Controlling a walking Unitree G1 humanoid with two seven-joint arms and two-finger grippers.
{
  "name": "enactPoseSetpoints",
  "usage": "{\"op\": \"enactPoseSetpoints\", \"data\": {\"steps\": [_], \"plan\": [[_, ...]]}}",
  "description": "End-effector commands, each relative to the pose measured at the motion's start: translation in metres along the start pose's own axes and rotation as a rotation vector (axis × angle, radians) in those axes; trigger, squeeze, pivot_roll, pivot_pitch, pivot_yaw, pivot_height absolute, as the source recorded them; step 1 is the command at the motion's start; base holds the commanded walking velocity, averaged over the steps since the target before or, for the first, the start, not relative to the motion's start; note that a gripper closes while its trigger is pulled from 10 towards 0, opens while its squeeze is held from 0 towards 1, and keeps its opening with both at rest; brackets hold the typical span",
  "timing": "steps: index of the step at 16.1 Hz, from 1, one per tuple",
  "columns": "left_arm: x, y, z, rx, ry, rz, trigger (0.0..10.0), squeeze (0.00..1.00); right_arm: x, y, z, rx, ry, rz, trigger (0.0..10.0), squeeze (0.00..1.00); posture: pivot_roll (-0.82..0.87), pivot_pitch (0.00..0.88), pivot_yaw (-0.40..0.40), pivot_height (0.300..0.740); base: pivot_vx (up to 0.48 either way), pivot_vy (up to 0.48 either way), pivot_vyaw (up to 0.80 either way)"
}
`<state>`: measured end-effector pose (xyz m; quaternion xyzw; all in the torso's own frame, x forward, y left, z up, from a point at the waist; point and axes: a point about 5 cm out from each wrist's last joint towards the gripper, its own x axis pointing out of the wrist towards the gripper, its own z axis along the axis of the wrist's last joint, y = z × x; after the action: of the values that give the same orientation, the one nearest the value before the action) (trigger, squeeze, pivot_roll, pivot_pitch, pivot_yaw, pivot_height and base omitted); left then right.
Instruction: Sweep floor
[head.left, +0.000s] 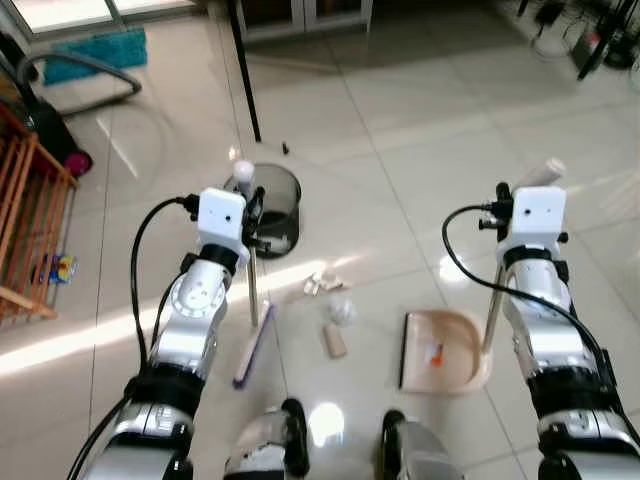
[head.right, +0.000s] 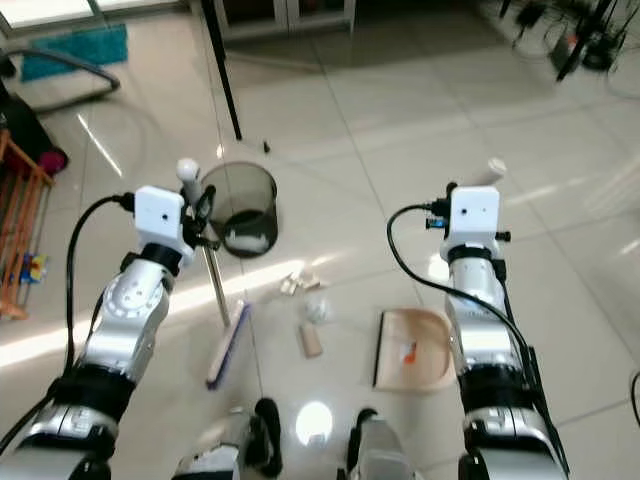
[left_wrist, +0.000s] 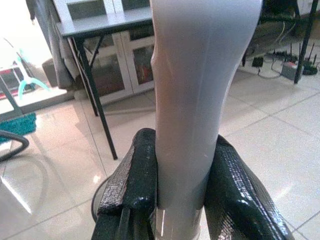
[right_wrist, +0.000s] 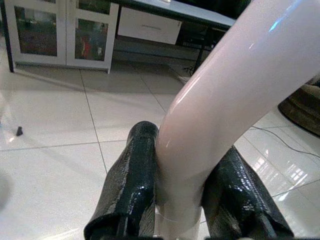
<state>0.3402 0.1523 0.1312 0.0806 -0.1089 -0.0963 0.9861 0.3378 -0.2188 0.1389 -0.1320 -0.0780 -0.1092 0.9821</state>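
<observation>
While the left gripper clamps its two black fingers around the pale handle of the broom, the broom's purple-edged head rests on the tiled floor just below and ahead of that gripper. The right gripper is closed the same way on the upright handle of the dustpan, whose beige tray sits flat on the floor with a small orange scrap inside. Between broom head and dustpan lie scattered bits of litter: pale crumpled pieces and a brown block, near the dustpan's open edge but apart from it. Beyond the broom handle stands a dark mesh bin, with a wooden rack well off to the broom's left.
</observation>
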Motion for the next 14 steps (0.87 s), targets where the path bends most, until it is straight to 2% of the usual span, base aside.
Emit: {"op": "enactPoseSetpoints", "data": {"steps": [1,4,5,8,9,14], "plan": [[0.005,0.004,0.007,0.012,-0.053,0.020,10.0,0.00,0.002,0.001,0.006,-0.004,-0.054,-0.011,10.0,0.00,0.04,0.344,0.073,0.740,0.000,0.000,0.00],[0.015,-0.002,0.007,0.009,-0.072,0.013,10.0,0.00,-0.003,0.021,-0.002,0.065,-0.025,-0.002,10.0,0.00,0.04,0.362,0.073,0.740,0.000,0.000,0.00],[0.019,-0.006,0.008,0.013,-0.075,-0.002,10.0,0.00,-0.006,0.033,-0.004,0.082,-0.008,0.018,10.0,0.00,0.03,0.368,0.073,0.740,0.000,0.000,0.00],[0.026,-0.018,0.006,0.015,-0.057,-0.038,10.0,0.00,-0.016,0.055,-0.011,0.082,0.040,0.053,10.0,0.00,0.02,0.363,0.070,0.740,0.000,0.000,0.00],[0.027,-0.021,0.006,0.009,-0.058,-0.042,10.0,0.00,-0.016,0.058,-0.011,0.099,0.045,0.049,10.0,0.00,0.02,0.362,0.073,0.740,0.000,0.000,0.00],[0.041,-0.044,0.020,-0.157,-0.097,-0.020,10.0,0.00,-0.013,0.079,-0.002,0.228,0.076,0.013,10.0,0.00,0.03,0.374,0.087,0.740,0.000,0.000,0.00]]}}
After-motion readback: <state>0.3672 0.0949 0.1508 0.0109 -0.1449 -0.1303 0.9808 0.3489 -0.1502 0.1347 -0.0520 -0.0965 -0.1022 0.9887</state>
